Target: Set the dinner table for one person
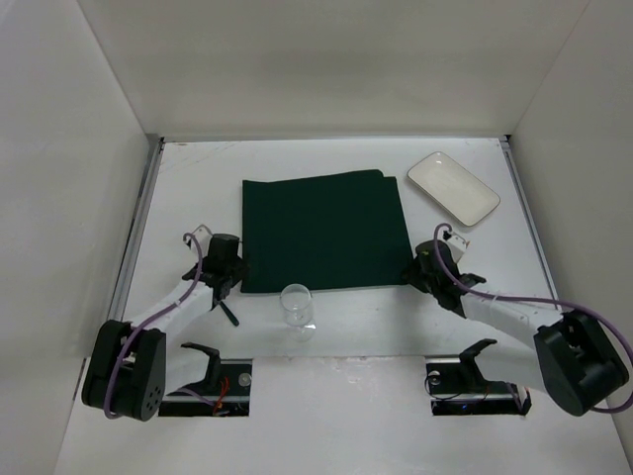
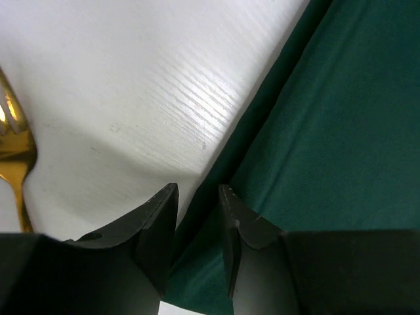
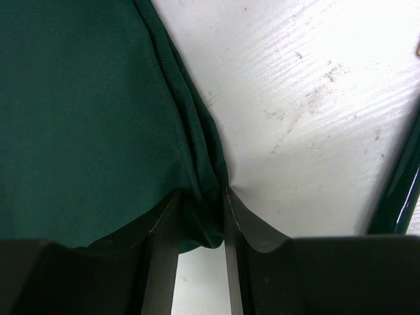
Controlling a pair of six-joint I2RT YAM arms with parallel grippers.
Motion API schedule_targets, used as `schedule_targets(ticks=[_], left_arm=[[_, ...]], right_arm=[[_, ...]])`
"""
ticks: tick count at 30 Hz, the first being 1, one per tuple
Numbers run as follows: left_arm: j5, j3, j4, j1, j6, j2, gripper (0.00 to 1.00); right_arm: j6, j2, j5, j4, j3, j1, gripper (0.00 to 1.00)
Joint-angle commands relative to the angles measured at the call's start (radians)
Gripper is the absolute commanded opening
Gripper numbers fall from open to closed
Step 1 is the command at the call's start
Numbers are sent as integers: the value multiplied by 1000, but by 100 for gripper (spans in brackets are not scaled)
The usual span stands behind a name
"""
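White walls close off three sides of the dinner table, a matte white top that lies directly under both arms.

The left gripper sits low at the near left corner of the dark green placemat. Its jaws stand narrowly apart astride the cloth's folded edge, one finger over bare table and the other over the cloth. I cannot tell whether they actually pinch the cloth. A gold fork lies on the table just to the left of this gripper.

The right gripper is at the near right corner of the placemat. Its jaws are partly open astride the cloth's edge, which bunches into a pucker between the fingers. Scuffed white tabletop shows just beside the fold.

The placemat lies flat across the middle of the table between the two grippers. A clear glass stands upright just in front of its near edge. A white rectangular dish rests near the far right corner, apart from the cloth.
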Motion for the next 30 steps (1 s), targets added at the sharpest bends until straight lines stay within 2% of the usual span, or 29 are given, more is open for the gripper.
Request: schedule_targets(ticks=[1,7,13,19,20,21,24,26,30], left_arm=[[-25,-15,-2,24,-4,-58,29],[-8,40,10,13,-19,0,31],[-25,35,-14,30,-36,-113,33],[-52,6,-50,15,-29,-259,33],[-52,12,-50,10,-25,-275,33],[-52,20,-50,4,-18,-298,31],[-55,29,-7,-43,11,-341,20],[-57,29,59,-100,39,-338,12],[-84,31,145,-186,91,-293,9]], right_arm=[[-5,-38,-18,16,25,9,34],[24,-138,-15,-54,6,55,36],[-22,-288,-1,-140,5,25,57],[-153,-371,2,-188,77,6,60],[-176,-374,8,-200,90,6,58],[-195,-379,17,-215,104,6,51],[-210,-392,33,-236,140,2,24],[-197,-388,42,-210,153,-26,12],[-175,-288,-7,-107,209,-112,11]])
